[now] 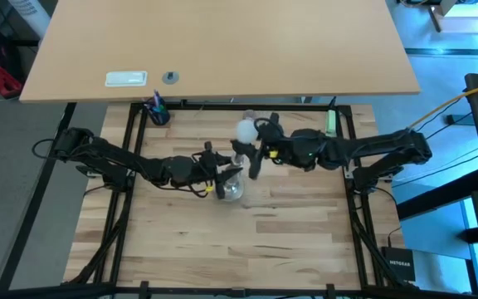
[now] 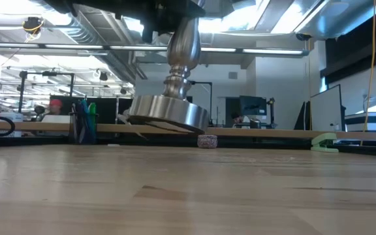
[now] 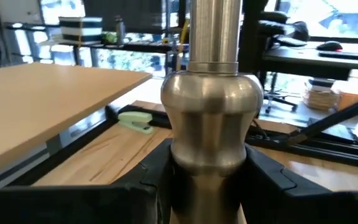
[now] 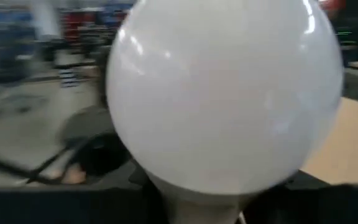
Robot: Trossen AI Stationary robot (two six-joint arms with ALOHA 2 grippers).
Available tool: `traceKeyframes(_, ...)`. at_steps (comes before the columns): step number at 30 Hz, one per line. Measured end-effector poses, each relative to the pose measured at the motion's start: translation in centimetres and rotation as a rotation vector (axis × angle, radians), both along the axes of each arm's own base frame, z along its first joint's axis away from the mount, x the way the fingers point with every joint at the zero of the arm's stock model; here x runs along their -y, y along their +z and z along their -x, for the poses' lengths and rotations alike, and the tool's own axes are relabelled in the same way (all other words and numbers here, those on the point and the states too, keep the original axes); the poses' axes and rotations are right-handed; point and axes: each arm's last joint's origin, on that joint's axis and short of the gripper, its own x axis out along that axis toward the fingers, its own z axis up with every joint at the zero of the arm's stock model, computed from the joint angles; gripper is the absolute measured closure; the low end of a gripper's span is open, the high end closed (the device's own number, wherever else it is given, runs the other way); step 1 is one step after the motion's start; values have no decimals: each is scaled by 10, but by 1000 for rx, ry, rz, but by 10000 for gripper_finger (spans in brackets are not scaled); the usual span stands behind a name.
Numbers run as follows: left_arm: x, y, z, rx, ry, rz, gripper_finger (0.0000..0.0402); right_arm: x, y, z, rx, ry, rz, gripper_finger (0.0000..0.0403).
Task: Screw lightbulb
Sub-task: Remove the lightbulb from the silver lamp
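Lightbulb (image 1: 246, 130) is held off the counter (image 1: 289, 232) by the right pincer (image 1: 254, 143), just beside and behind the stand (image 1: 231, 188), not in the socket. In the right wrist view the white globe (image 4: 225, 93) fills the frame, with its neck sitting between that arm's dark fingers (image 4: 328, 202), so the right pincer is clamped on the bulb's narrow end. Left pincer (image 1: 221, 176) is clamped on the stand's stem: the left wrist view shows the silvery bulged stem (image 3: 211, 118) wedged between the two dark fingers (image 3: 272, 180). From the low view the stand's round base (image 2: 165, 114) sits tilted, with the edge toward the blue cup looking raised off the counter (image 2: 188, 189) and the opposite edge lower but also clear of the wood. Socket end of the stand is hidden by the arms above. From the stand outward: a small round knob (image 2: 207, 141) lies on the counter well behind the base, near the far edge, a green stapler (image 1: 330, 123) is well off at the far edge on the right arm's side, and a blue cup of pens (image 1: 158, 110) is at the far corner on the left arm's side. Both arms reach in toward the stand from opposite sides.
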Motion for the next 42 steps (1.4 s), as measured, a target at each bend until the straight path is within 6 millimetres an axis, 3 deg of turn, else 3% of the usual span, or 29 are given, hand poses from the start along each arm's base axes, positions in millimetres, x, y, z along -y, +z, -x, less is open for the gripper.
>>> traceKeyframes(4, 5, 2, -1, 10, -168, -29, 281, -6, 8, 7, 9, 267, 30, 257)
traceKeyframes(11, 15, 7, 0, 71, -708, 6, 282, -20, 10, 11, 82, 1043, 148, 257)
traceKeyframes(15, 11, 9, 0, 85, -801, 31, 282, -23, 8, 5, 134, 1129, 192, 257)
traceKeyframes(18, 11, 7, 0, 71, -819, 45, 282, -23, 5, 2, 113, 1080, 190, 257)
traceKeyframes(24, 8, 8, -1, 79, -724, 36, 282, -16, 7, 2, 51, 761, 94, 250)
traceKeyframes(30, 2, 7, -2, 80, -388, 23, 282, -6, 10, 26, -79, 429, -40, 96)
traceKeyframes(34, 3, 2, 0, 10, -61, -33, 282, -1, 10, 40, -137, 164, -80, 41)
traceKeyframes(38, 2, -1, 3, -28, 163, -60, 282, 2, 10, 37, -98, 43, -114, 32)
traceKeyframes(42, 4, 0, 5, -19, 246, -52, 282, 2, 6, 18, -22, -29, -102, 48)
